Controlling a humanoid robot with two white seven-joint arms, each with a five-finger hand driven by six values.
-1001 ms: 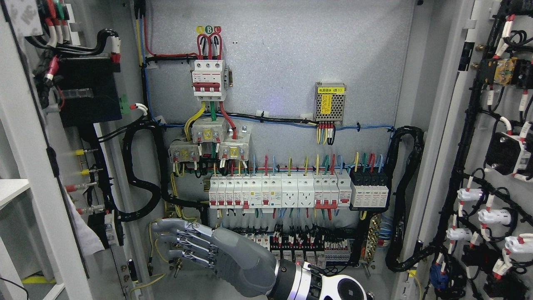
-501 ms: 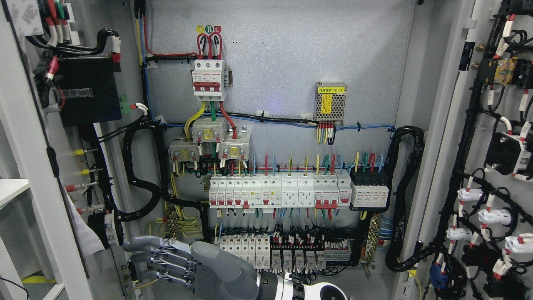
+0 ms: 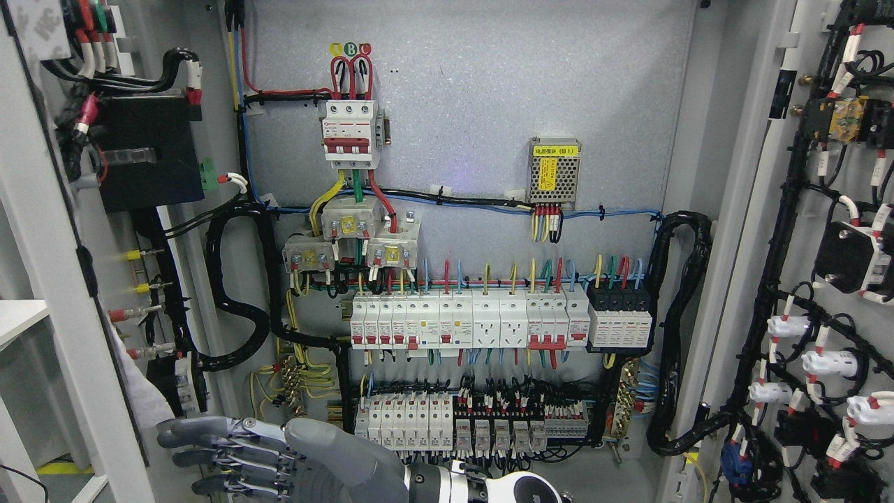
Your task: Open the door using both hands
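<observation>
Behind your right hand (image 3: 279, 461), both doors stand swung wide: left door (image 3: 42, 244) beside the breaker row (image 3: 468, 321), right door (image 3: 824, 244) opposite. Your hand's fingers (image 3: 202, 461) are extended, holding nothing.

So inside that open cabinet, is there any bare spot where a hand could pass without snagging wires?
Bare back panel lies right of the red breaker, above the power supply. The breaker row and relays below are crowded.
</observation>
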